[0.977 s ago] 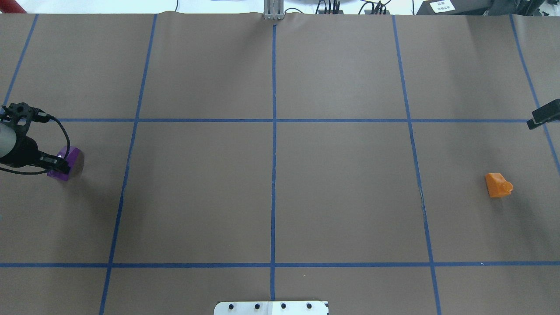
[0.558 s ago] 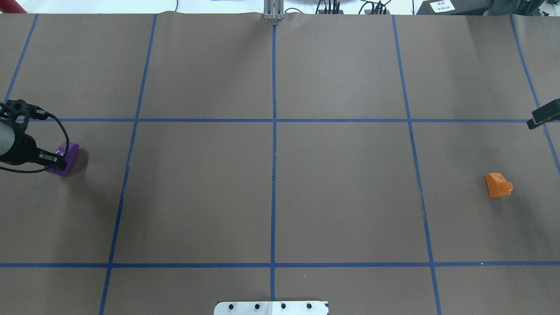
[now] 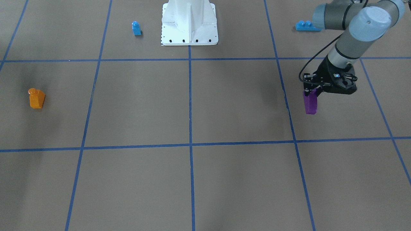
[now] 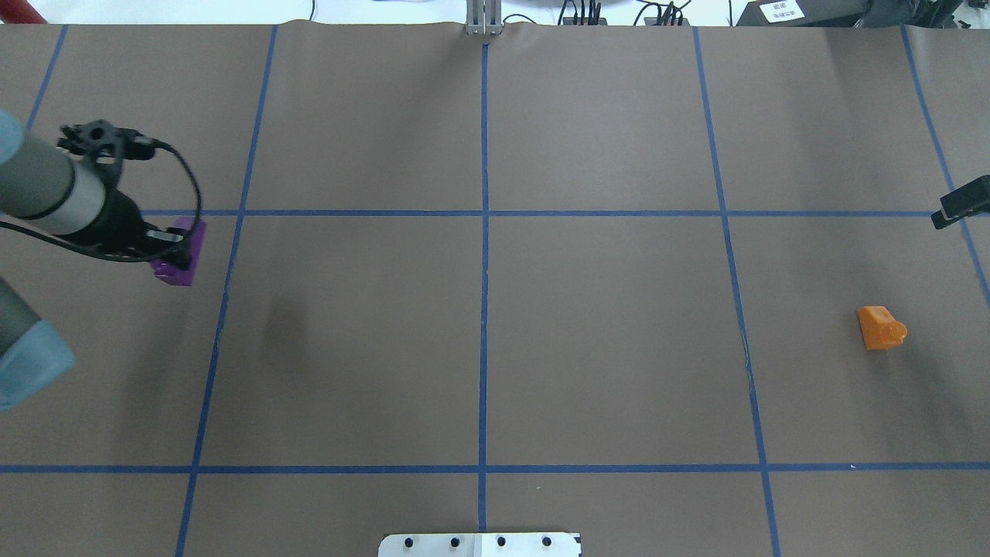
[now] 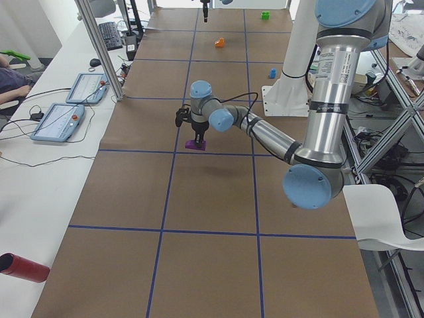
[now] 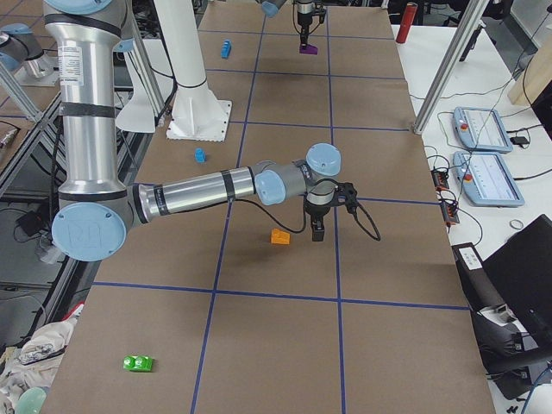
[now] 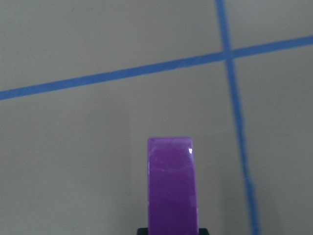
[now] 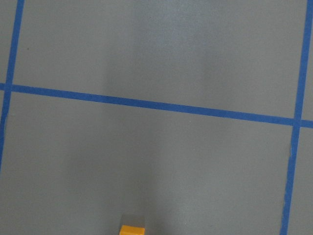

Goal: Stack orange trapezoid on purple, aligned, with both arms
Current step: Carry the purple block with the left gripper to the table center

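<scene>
Jaws of the left gripper point(image 3: 311, 93) are pinching one end of the purple brick point(image 3: 310, 103), which is hanging clear of the table point(image 4: 495, 371) with its long axis lying roughly level. It is hovering on the left side, just left of a blue tape line point(image 4: 224, 309).

The orange brick point(image 4: 880, 327) is sitting alone on the table on the far right side, well apart from the purple one, with nearly the whole table width lying between them. The right gripper point(image 6: 317, 233) is hanging just beside the orange brick, a little farther from the robot than it, so the right arm is by far the nearer one. Whether those jaws are open or closed, I cannot tell.

Judging by this, the coming move is turning on the left gripper carrying the purple brick toward the middle of the table.

The left wrist camera is showing the purple brick reaching out from the jaws over bare table, with just the fingertips at the bottom edge; the front camera is showing the grip itself. The right wrist camera is catching only a sliver of orange at its bottom edge, while the right side camera is showing gripper and brick together.
</scene>
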Controlling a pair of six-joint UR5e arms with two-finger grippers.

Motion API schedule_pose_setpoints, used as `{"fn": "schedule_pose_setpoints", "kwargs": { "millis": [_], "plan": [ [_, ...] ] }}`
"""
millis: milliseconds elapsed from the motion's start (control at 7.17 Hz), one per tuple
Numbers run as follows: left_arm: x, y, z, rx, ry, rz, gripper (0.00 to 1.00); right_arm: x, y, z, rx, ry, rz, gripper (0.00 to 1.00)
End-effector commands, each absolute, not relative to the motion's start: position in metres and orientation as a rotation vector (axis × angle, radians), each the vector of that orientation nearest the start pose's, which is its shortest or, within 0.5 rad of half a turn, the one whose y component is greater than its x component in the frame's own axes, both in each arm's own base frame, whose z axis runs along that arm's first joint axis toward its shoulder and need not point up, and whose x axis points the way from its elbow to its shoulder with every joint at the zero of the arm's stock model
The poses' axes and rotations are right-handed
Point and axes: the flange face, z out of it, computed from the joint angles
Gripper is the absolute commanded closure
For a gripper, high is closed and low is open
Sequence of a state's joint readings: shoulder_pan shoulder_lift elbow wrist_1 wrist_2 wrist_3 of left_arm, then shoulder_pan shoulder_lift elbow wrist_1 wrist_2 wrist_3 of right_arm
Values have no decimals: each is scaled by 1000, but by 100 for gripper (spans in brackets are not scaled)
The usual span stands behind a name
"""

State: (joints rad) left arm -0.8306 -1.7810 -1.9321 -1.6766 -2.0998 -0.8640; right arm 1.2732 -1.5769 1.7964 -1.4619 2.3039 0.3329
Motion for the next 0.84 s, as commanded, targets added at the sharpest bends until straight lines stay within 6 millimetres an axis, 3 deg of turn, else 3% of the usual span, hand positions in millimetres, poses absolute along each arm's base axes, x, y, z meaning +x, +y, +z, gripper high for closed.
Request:
{"fn": "schedule_pose_setpoints", "kwargs": {
  "millis": [0, 140, 279, 558, 698],
  "plan": [
    [445, -448, 238, -14, 893, 23, 100, -82, -496, 540, 73, -788, -87, 0],
    [504, -451, 194, -24, 892, 0, 100, -82, -496, 541, 71, -787, -86, 0],
    [548, -453, 178, -18, 863, 0, 100, -82, -496, 541, 71, -787, -86, 0],
    [601, -459, 152, -34, 836, 21, 100, -83, -496, 541, 70, -789, -85, 0],
    [618, -453, 156, -37, 822, 33, 100, -83, -496, 541, 71, -789, -87, 0]
  ]
}}
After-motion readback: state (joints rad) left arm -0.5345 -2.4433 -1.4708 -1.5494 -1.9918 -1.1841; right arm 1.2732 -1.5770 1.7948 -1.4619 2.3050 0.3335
